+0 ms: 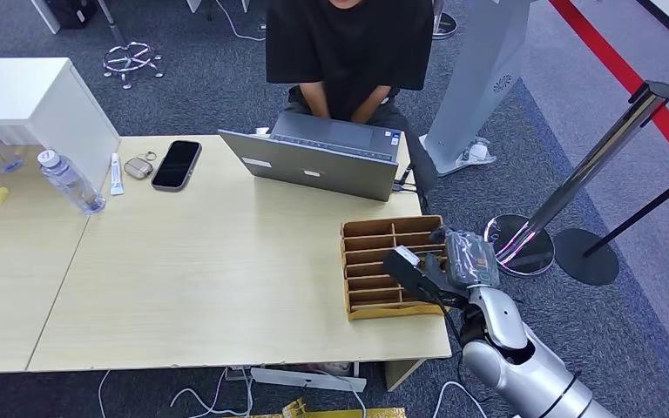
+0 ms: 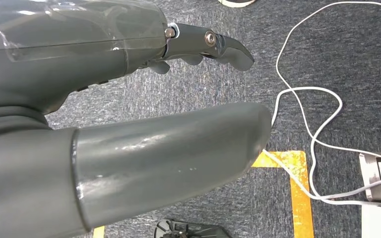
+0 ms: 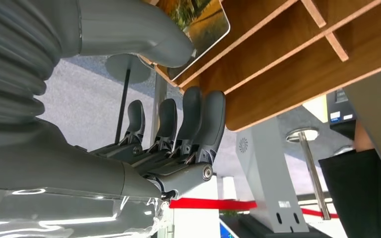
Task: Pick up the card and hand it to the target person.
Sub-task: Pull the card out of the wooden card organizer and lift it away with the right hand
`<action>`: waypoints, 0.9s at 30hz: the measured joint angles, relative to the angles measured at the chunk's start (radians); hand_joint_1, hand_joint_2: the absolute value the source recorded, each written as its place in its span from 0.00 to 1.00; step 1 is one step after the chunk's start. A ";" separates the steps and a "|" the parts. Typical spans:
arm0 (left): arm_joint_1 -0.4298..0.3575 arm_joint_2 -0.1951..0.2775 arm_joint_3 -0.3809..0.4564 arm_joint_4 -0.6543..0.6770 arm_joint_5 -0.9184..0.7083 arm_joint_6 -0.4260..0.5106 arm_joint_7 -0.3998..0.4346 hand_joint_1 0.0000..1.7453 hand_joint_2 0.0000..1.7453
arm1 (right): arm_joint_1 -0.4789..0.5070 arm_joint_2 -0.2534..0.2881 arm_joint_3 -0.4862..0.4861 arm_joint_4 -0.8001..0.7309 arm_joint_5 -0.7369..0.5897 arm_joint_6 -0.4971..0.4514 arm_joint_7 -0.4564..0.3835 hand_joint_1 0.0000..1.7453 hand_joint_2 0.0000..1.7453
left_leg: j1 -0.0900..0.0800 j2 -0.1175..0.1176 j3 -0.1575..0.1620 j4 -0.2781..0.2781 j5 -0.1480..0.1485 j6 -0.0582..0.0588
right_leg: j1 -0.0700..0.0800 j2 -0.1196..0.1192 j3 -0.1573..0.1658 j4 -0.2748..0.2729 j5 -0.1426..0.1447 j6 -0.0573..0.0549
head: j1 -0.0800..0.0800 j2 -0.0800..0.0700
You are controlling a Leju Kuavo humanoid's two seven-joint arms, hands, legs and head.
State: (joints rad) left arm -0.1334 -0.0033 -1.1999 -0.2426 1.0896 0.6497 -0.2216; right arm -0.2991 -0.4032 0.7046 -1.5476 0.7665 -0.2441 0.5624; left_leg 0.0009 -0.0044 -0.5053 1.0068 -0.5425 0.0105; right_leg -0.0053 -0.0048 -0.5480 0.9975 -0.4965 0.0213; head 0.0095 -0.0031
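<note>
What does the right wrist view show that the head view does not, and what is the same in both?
Right wrist view alone: a card with a printed picture, in a slot of the wooden organizer, the thumb against it. Head view alone: the phone and bottle. Both: the laptop, the seated person, the right hand at the organizer, the grey stand, the stanchion.

Card (image 3: 206, 27): one rounded corner visible in right wrist view, rest hidden behind thumb (image 3: 129, 29) and organizer (image 3: 297, 74) divider; printed picture unreadable. Right hand (image 1: 431, 270) covers organizer's right edge in head view; grip not discernible there. Person (image 1: 348, 52) cut off at top edge. Bottle (image 1: 70, 183) label too small to read.
</note>
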 joint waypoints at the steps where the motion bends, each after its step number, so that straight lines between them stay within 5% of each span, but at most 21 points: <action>1: 0.000 0.000 0.000 0.000 -0.001 0.000 0.000 0.00 0.00 | 0.000 0.000 0.002 0.000 -0.004 0.004 0.000 0.55 1.00 | 0.000 0.000 0.000 0.000 0.000 0.000 | 0.000 0.000 0.000 0.000 0.000 0.000 | 0.000 0.000; 27: 0.000 0.005 0.004 0.000 -0.011 0.000 -0.002 0.00 0.00 | -0.009 0.000 0.029 0.007 -0.042 0.036 -0.004 0.60 1.00 | 0.000 0.000 0.000 0.000 0.000 0.000 | 0.000 0.000 0.000 0.000 0.000 0.000 | 0.000 0.000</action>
State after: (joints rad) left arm -0.1333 0.0015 -1.1959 -0.2426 1.0784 0.6497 -0.2234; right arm -0.3078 -0.4032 0.7333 -1.5404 0.7244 -0.2085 0.5588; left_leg 0.0009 -0.0044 -0.5054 1.0068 -0.5425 0.0105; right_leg -0.0053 -0.0048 -0.5480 0.9975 -0.4965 0.0213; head 0.0095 -0.0031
